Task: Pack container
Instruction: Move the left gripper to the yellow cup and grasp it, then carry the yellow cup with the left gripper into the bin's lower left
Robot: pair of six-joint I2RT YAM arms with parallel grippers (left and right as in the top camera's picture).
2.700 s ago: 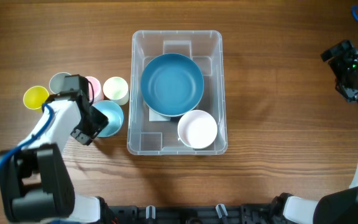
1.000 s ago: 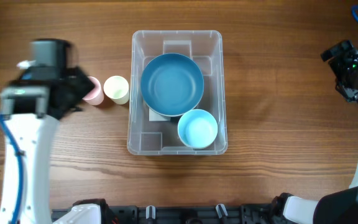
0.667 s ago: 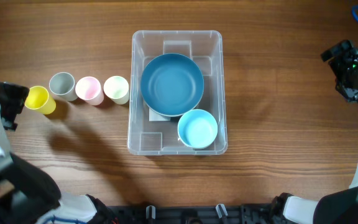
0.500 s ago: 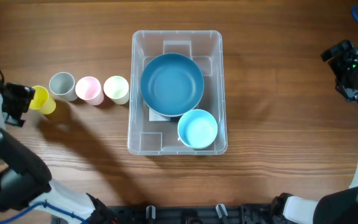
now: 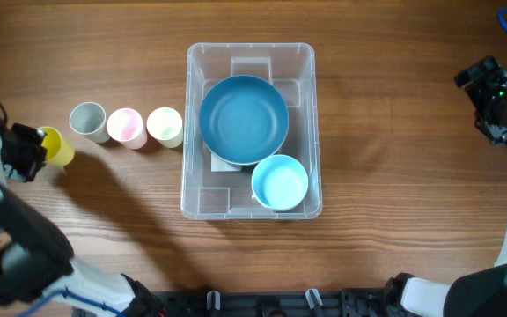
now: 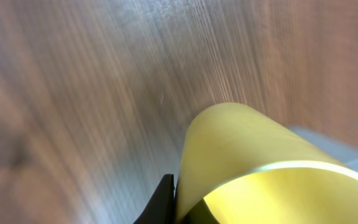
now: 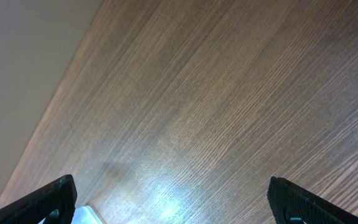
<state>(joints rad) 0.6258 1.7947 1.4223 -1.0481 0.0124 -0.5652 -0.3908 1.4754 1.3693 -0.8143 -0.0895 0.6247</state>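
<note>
- The wooden worktop (image 5: 394, 176) carries everything; its near strip, in front of the bin, is bare wood grain.
- The clear plastic bin (image 5: 202, 201) stands upright at the middle of the worktop, long side running near to far, with its ribbed base showing through at the near-left corner.
- A small light-blue bowl (image 5: 280, 182) sits inside the bin at its near-right corner, mouth up, touching the edge of the bigger bowl beyond it.
- The left claw (image 5: 26, 151) is low over the left edge of the worktop, right at a yellow cup (image 5: 57, 147).
- In the left wrist view, which is blurred, the yellow cup fills the lower right of the frame and one dark finger (image 6: 165, 198) lies against the outside of its wall. The claw is clamped on the cup.
- Just beyond and to the right of the yellow cup stands a row of three upright cups, between it and the bin: a grey cup (image 5: 87, 121), a pink cup (image 5: 125, 127) and a pale cream cup (image 5: 165, 126), the last just beside the bin's left wall.
- A large blue bowl (image 5: 244, 119) lies mouth up in the middle and far part of the bin, spanning nearly its whole width.
- The right claw (image 7: 176, 200) hangs at the far right, well apart from the bin, fingers spread wide over bare wood with nothing between them.
</note>
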